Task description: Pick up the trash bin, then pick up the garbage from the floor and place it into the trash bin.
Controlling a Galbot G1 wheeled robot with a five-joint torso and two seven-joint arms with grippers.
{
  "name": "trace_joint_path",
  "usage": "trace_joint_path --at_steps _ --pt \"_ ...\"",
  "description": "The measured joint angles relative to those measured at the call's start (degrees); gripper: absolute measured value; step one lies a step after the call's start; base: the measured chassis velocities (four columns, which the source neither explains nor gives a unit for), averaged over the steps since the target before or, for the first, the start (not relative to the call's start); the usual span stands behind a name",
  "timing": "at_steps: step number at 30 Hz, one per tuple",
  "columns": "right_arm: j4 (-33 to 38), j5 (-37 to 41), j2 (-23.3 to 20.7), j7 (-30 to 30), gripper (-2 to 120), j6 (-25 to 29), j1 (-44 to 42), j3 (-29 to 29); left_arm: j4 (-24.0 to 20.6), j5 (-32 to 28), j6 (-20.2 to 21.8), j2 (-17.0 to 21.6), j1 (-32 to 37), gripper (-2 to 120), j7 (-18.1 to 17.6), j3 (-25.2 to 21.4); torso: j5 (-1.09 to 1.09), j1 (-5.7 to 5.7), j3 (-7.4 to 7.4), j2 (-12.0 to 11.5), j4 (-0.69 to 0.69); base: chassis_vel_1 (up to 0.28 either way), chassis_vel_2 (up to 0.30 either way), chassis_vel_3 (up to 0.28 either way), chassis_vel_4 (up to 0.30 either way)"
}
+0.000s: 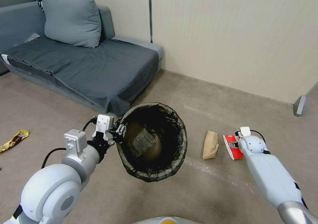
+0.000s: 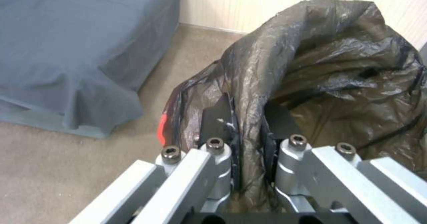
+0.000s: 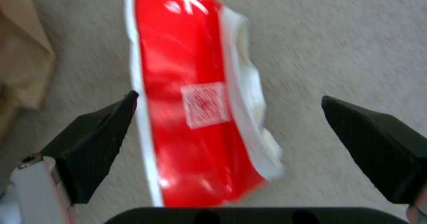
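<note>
Bare floor (image 1: pixel 232 94) around right gripper (image 3: pixel 229 112): fingers apart, straddling red packet (image 3: pixel 186 103). Left gripper (image 2: pixel 249 130) fingers clamped on trash bin (image 1: pixel 152 141) rim.

Head view: even, soft indoor light, no hard shadows; faint shade under trash bin (image 1: pixel 152 141) on floor (image 1: pixel 205 191). Wide-angle bend at edges, wall lines curve. Left wrist view: soft focus, glare on bag liner (image 2: pixel 338 50). Right wrist view: motion blur, red packet (image 3: pixel 195 100) smeared, sheen on it.
</note>
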Motion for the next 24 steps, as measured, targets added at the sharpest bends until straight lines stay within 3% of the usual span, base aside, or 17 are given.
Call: trace_joint_path --at_steps 14,24 --pt "-11.4 -6.3 3.8 -2.4 100 3.3 6.1 0.6 0.0 0.0 0.0 0.4 -0.2 6 0.3 -0.2 0.0 0.0 0.0 0.0 -0.01 0.0 0.0 0.0 0.0" --pt "-13.6 -6.1 3.3 -2.6 93 4.1 6.3 1.5 0.2 -0.1 0.0 0.5 -1.0 6 0.4 0.0 0.02 0.0 0.0 0.0 -0.02 0.0 0.0 0.0 0.0"
